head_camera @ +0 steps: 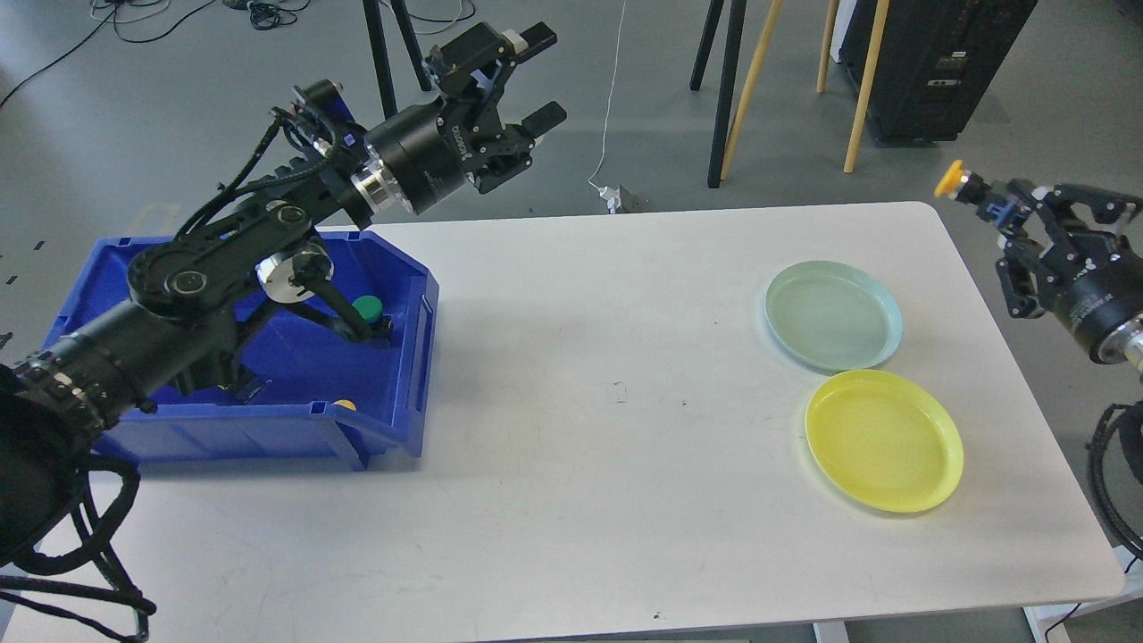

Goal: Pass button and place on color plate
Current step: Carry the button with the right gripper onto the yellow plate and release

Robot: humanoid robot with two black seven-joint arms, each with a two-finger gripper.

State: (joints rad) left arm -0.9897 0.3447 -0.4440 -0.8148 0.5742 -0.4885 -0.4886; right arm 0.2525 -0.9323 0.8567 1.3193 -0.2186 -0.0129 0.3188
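Observation:
My right gripper [987, 198] is shut on a yellow button [950, 181] and holds it high past the table's right edge, above and right of the plates. My left gripper [540, 76] is open and empty, raised beyond the table's far edge to the right of the blue bin [393, 420]. A pale green plate [832, 314] and a yellow plate [884, 440] lie on the right side of the white table [580, 402]. A green button [367, 309] and a sliver of a yellow button [345, 405] show inside the bin.
The bin stands at the table's left edge, partly covered by my left arm. Tripod legs, wooden legs and a dark cabinet stand on the floor behind the table, with cables at the far left.

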